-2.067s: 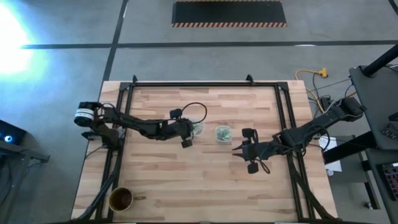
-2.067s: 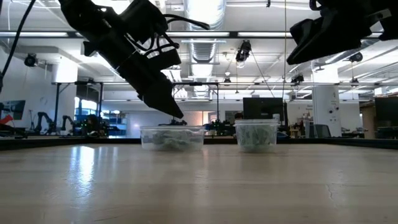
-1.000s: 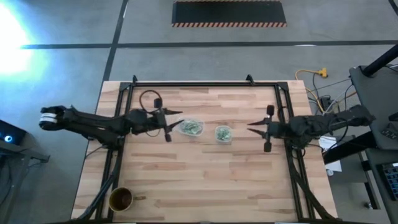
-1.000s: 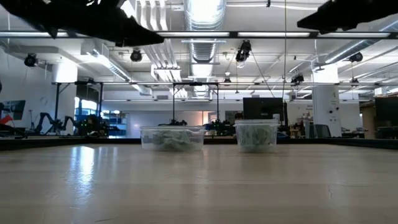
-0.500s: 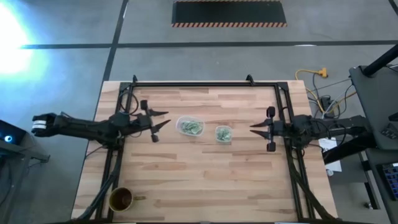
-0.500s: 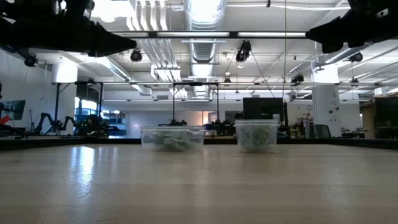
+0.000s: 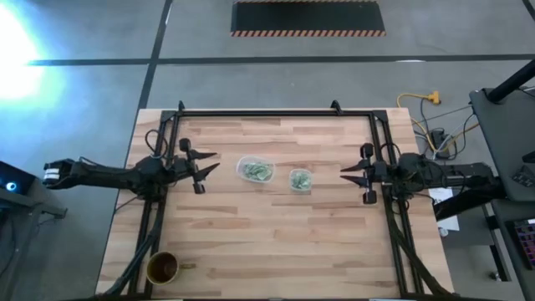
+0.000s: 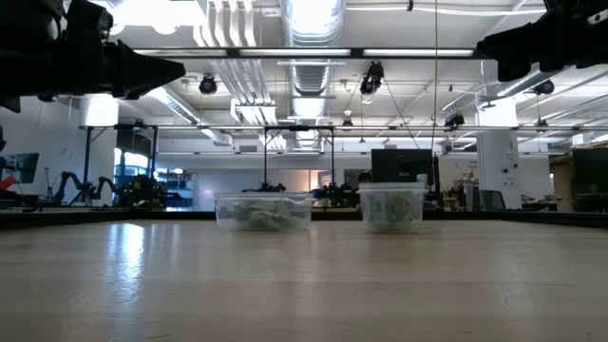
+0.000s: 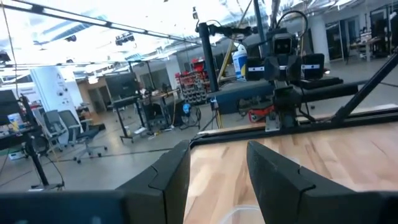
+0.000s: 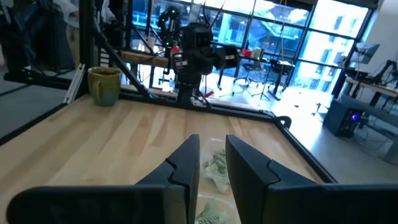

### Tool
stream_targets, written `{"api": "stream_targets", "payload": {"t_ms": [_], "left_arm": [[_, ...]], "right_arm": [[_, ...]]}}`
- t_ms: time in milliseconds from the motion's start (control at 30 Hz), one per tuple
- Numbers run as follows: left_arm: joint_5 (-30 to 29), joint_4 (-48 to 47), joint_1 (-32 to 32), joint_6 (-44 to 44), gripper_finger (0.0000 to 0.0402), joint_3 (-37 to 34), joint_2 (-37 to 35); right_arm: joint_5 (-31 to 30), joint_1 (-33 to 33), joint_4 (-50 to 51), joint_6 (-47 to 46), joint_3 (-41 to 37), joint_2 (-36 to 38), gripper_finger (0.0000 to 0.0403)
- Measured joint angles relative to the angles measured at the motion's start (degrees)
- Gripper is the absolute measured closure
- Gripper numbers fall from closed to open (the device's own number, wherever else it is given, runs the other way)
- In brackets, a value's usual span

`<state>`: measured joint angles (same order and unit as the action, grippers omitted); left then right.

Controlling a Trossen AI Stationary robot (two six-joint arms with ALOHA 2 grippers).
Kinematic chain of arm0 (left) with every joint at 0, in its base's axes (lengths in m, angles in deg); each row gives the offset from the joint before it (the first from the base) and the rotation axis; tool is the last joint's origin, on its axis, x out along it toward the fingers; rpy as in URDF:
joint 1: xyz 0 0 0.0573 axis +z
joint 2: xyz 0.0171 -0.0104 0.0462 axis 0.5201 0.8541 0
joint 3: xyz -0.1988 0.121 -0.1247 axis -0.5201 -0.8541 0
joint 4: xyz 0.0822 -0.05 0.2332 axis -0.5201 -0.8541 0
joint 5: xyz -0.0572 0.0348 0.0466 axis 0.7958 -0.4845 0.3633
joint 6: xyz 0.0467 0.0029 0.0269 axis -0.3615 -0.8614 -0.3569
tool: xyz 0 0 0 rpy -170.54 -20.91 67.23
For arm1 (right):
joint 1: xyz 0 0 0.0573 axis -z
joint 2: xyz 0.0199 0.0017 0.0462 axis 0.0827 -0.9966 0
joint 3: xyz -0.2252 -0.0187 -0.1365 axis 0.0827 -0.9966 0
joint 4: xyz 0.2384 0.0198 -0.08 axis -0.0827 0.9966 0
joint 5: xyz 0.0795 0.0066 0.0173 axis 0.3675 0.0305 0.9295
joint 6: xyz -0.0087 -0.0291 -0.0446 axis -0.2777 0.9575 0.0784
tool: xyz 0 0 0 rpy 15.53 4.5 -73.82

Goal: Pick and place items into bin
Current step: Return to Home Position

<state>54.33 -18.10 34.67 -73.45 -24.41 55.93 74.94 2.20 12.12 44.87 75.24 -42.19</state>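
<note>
Green packets (image 7: 257, 171) lie in 2 centre bins (image 8: 263, 198). Left gripper (image 7: 211, 160) at 9 o'clock, right gripper (image 7: 345, 173) at 3 o'clock, both parted, empty.

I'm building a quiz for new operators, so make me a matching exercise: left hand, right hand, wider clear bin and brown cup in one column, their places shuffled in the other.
1. left hand
2. right hand
3. wider clear bin
4. brown cup

A. middle of the table, left of the narrower bin
B. open, near the table's right edge
C. table corner on the left arm's side
D. open, near the table's left edge

Pairs: 1-D, 2-B, 3-A, 4-C
</note>
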Motion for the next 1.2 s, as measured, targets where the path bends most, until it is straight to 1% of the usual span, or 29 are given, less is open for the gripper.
{"api": "stream_targets", "payload": {"t_ms": [233,367,500,667,833,1000,1200], "left_arm": [[-0.2,-6.4,0.0,-0.1,0.0259,-0.7,-4.3],[-0.2,-8.0,0.0,0.0,0.0259,-0.7,-7.5],[-0.1,-11.7,-0.2,0.1,0.0259,-0.8,-12.0],[0.2,-20.0,-0.5,0.3,0.0259,-0.8,-19.4],[2.4,-27.5,-0.5,1.4,0.0259,-0.8,-26.9],[3.1,-29.0,-0.8,1.9,0.0259,-0.7,-25.5],[3.3,-33.2,-0.9,3.3,0.0259,-0.8,-26.1]], "right_arm": [[-0.2,0.0,4.0,0.7,-0.9,6.5,0.0335],[-0.2,0.0,7.7,1.1,-1.1,11.1,0.0335],[-0.3,-0.1,8.7,1.2,-1.0,10.8,0.0335],[-1.7,-0.1,9.0,0.6,-1.2,11.1,0.0335],[-1.9,-0.1,4.8,-0.3,-4.5,11.1,0.0335],[-1.9,0.0,-2.2,-0.1,-8.4,11.1,0.0335],[-1.8,0.0,-3.1,-1.7,-10.1,11.1,0.0335]]}}
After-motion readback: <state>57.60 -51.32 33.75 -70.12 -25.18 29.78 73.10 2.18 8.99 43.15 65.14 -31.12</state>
